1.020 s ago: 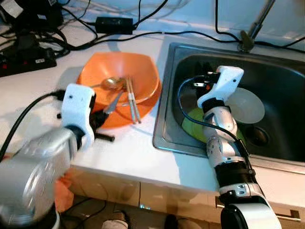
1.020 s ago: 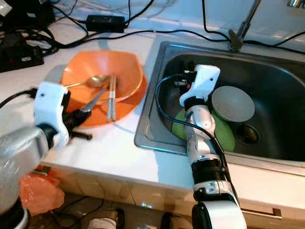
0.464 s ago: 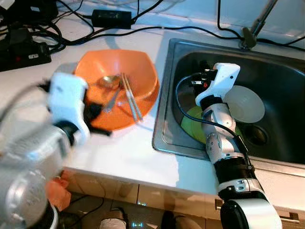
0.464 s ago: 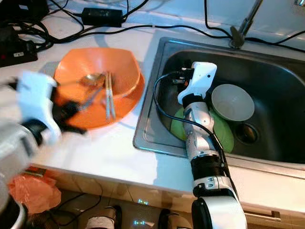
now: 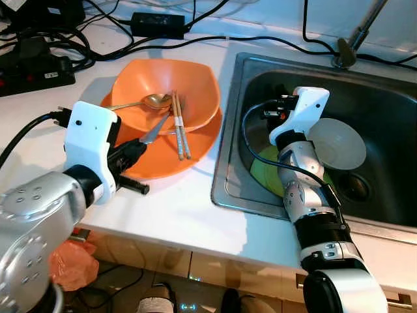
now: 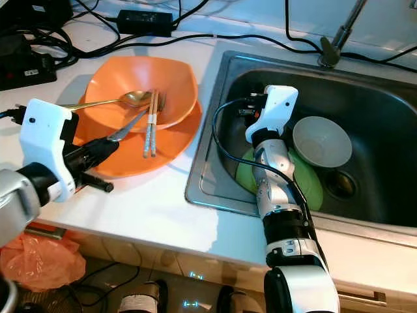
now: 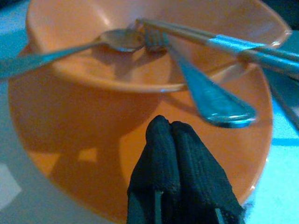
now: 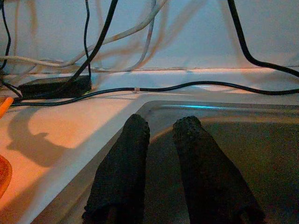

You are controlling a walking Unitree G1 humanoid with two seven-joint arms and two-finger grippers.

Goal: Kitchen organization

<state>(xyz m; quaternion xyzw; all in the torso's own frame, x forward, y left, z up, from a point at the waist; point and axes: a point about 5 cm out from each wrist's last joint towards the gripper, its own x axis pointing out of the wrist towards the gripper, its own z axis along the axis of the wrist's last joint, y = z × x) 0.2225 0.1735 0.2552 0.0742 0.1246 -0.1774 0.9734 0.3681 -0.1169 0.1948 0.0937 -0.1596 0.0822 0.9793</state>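
An orange bowl (image 5: 163, 91) sits on an orange plate (image 5: 195, 147) on the white counter. A gold spoon (image 5: 146, 101), a fork (image 5: 156, 130) and a pair of chopsticks (image 5: 179, 127) lie across the bowl. My left gripper (image 7: 170, 128) is shut and empty, its fingertips over the plate's near rim, just short of the fork handle (image 7: 210, 100). My right gripper (image 8: 161, 126) is held level above the sink (image 5: 228, 130) near its back left corner, fingers slightly open and empty. Below that arm, a green plate (image 5: 267, 173) and a pale bowl (image 5: 339, 143) lie in the basin.
A faucet (image 5: 355, 36) stands behind the sink. Black cables, a power adapter (image 5: 156, 25) and a power strip (image 5: 32, 65) crowd the back of the counter. The counter's front edge runs close below the orange plate.
My left arm swung and was blurred half a second ago; it has settled again at the plate's near rim. The view shifted a little. The right arm stayed over the sink.
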